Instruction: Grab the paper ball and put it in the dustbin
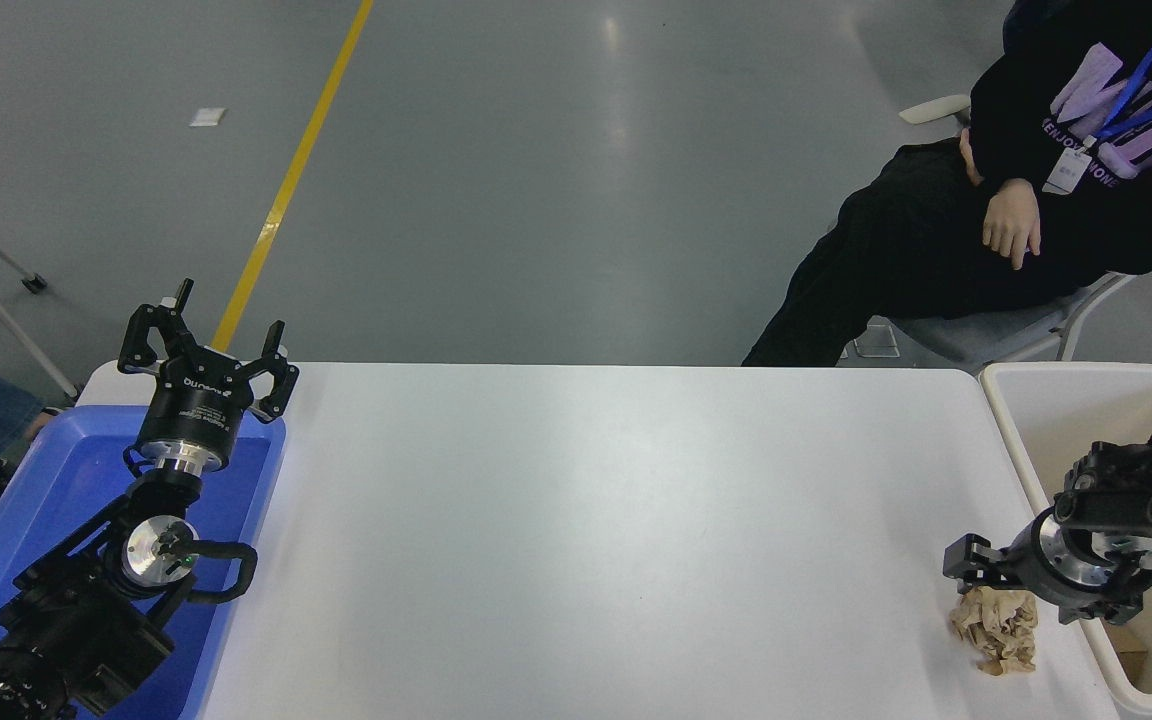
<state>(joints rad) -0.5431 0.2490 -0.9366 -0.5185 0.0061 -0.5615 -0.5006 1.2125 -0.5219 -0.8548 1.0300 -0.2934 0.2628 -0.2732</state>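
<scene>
Left arm [86, 600]: matte black links, silver wrist ring, round silver joint cap, looped black cable; left gripper [206, 350] black, white lettering on body. Right arm [1126, 510]: black housing, silver collar.

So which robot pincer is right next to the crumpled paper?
The right pincer, low by the paper ball beside the dustbin. The left pincer is parked far off above the blue tray.
</scene>
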